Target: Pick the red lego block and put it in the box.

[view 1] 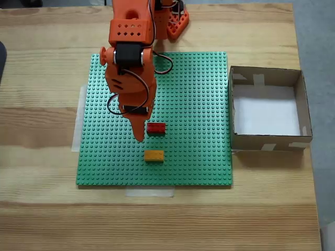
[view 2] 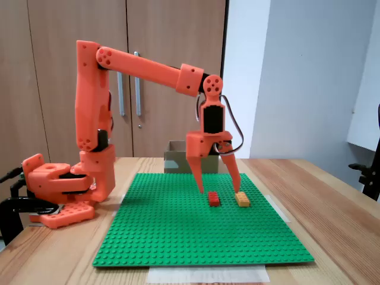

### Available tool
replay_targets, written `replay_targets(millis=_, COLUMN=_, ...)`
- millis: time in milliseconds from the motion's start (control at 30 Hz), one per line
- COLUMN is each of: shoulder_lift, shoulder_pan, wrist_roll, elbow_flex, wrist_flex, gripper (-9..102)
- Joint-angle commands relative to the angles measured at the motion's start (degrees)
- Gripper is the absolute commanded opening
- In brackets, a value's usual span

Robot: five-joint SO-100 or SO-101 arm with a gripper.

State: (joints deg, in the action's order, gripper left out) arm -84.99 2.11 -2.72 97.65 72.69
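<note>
On a pale wooden table (view 1: 42,120), the small red studded plastic brick (view 1: 156,127) lies on the flat green baseplate (view 1: 199,104), under the orange gripper's (view 2: 219,191) spread-apart fingers. The square brown cardboard box (view 1: 268,143) shows a bare white floor.

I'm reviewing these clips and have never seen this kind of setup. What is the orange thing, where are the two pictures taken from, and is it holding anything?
The orange thing is a small robot arm bolted to a wooden table. At its end is a two-finger gripper, a simple claw.

One fixed view looks straight down on the table; the other stands at table height and sees the arm from the side.

On the table lies a flat green studded baseplate. Two small bricks sit on it: the red lego block and a yellow-orange brick. Beside the plate stands the box, open cardboard with a white floor, nothing in it.

The gripper holds nothing. Its fingers are spread and lowered close to the plate. In the side view the red block lies between them, not yet clamped.
</note>
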Motion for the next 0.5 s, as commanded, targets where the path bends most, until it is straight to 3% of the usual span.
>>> replay_targets(millis=0, shoulder_lift=-0.35, shoulder_pan=0.09, wrist_roll=0.44, elbow_flex=-1.76, wrist_flex=-0.35, gripper=33)
replay_targets(millis=467, shoulder_lift=-1.05, shoulder_pan=-2.64, wrist_roll=0.0, elbow_flex=-0.18, wrist_flex=-0.7, gripper=31)
